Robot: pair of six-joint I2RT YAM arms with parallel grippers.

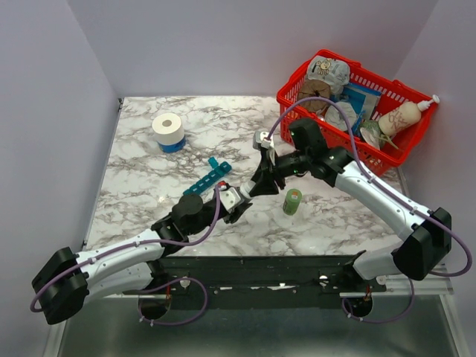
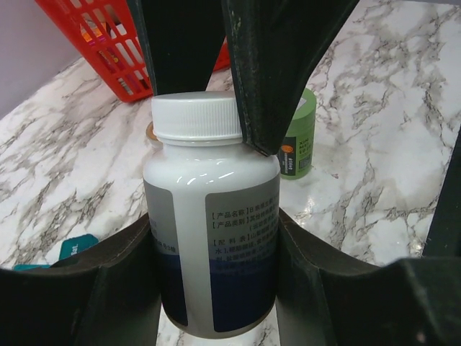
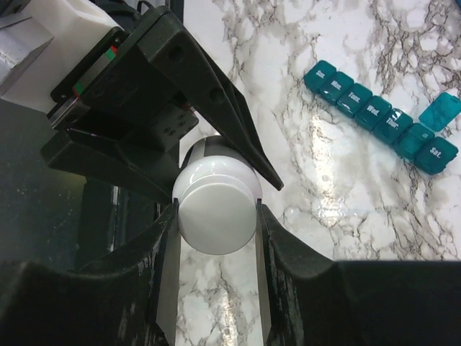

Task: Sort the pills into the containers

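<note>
Our left gripper point(image 2: 216, 281) clamps the body of the glossy white plastic pill bottle point(image 2: 209, 216), our right gripper point(image 3: 216, 231) its white cap point(image 3: 216, 205): stiff, likely slippery. The teal-blue plastic pill organiser point(image 3: 374, 115) lies on the surface point(image 3: 324, 216).

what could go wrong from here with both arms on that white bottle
The left tool grips the white bottle by its glossy body, so it may spin instead of the cap loosening under the right tool. Only one lid of the pill organiser stands open, so pills could scatter on the marble table. The green bottle stands close and might get knocked.
</note>
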